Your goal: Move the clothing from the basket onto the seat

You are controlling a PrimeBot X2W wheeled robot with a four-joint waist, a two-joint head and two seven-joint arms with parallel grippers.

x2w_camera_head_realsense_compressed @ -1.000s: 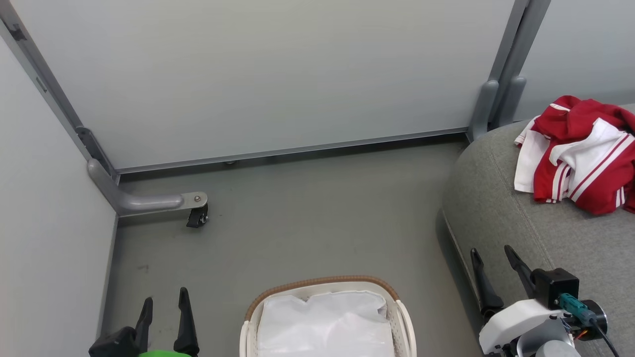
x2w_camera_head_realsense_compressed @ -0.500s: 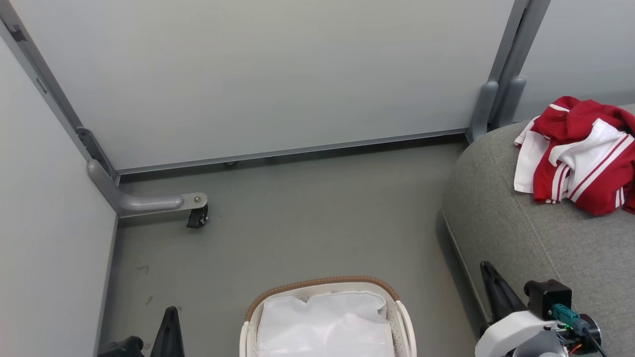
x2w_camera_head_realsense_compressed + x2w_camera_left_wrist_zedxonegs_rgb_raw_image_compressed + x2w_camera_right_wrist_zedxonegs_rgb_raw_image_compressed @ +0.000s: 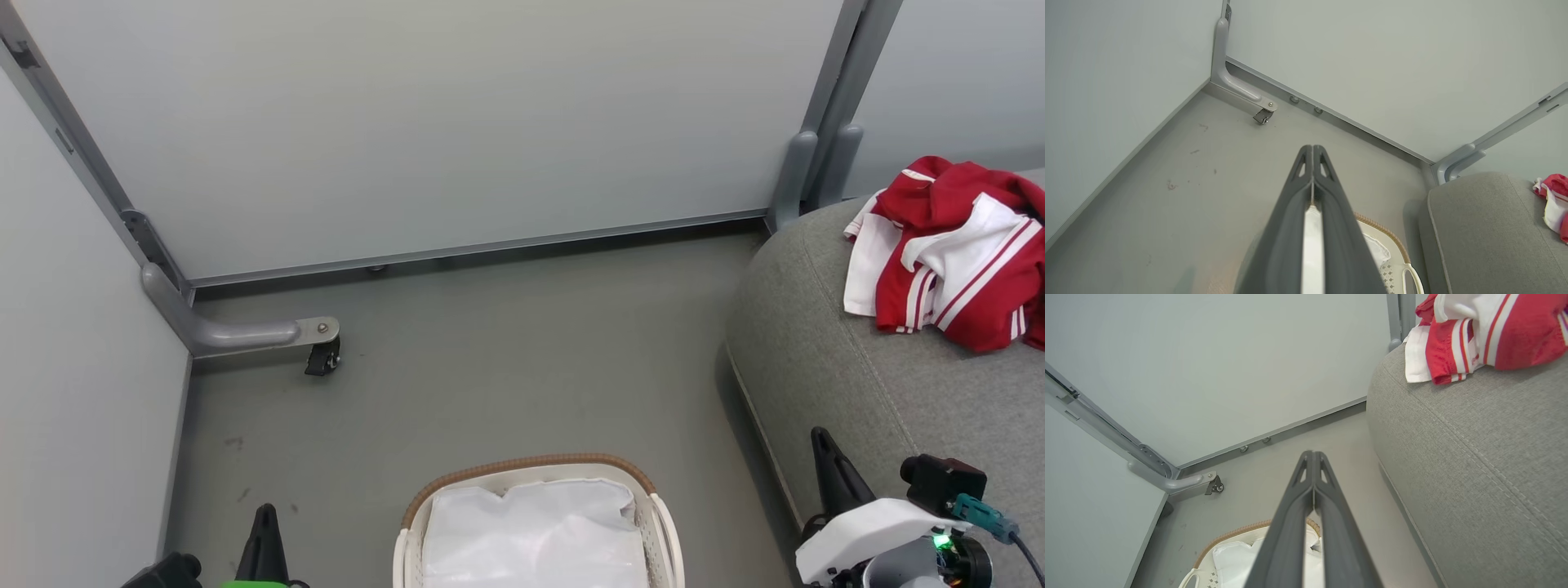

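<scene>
Lower left, left gripper (image 3: 265, 518) fingers are sitting pressed together, empty. Lower right, right gripper (image 3: 820, 445) is doing the same. Btwn them, the basket (image 3: 522, 467) is holding white liner (image 3: 535, 531), no red visible. Clothing (image 3: 955, 253) is lying on the seat (image 3: 841, 367), upper right, near its rounded end. Risk: another dip snagging the liner, or the heap sliding off that curve. Vs 1 s ago: both finger pairs were apart and are now closed & lower in frame.
</scene>
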